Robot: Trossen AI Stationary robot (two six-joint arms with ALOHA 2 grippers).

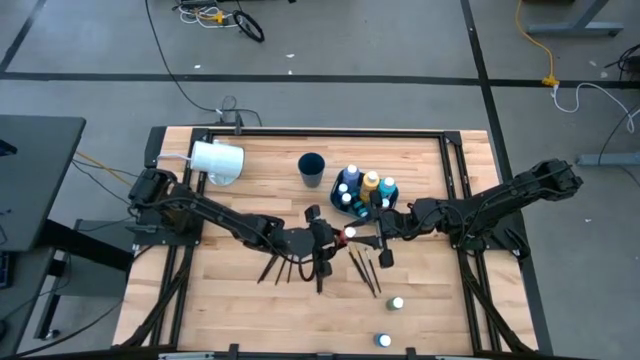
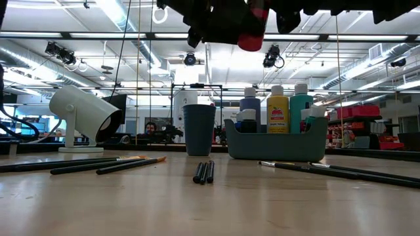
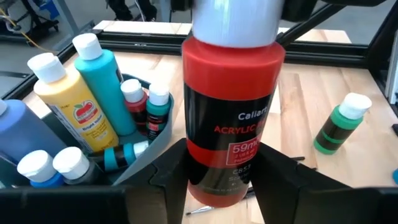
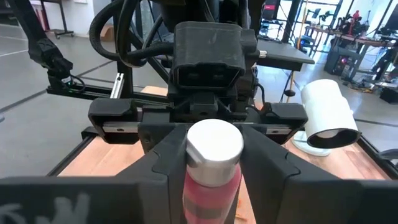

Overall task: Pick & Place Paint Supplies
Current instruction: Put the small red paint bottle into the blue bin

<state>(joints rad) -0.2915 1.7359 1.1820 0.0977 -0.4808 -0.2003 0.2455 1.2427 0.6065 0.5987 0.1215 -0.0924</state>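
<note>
The red paint bottle (image 3: 233, 118) hangs above the table between the 2 grippers, held at both ends. The left gripper (image 3: 224, 177) has its dark fingers (image 3: 171, 171) clamped on the bottle's lower body; the right gripper (image 4: 208, 165) has its fingers around the white-capped top (image 4: 214, 146) — each pincer faces the other across the bottle. Just beyond the left gripper's fingers sits the grey caddy (image 3: 146, 152) with blue, yellow and teal bottles (image 3: 102, 81) upright inside. A green bottle (image 3: 339, 124) stands on the wood to the other side. Under the grippers, dark brushes (image 2: 203, 172) lie on the tabletop (image 2: 210, 203).
</note>
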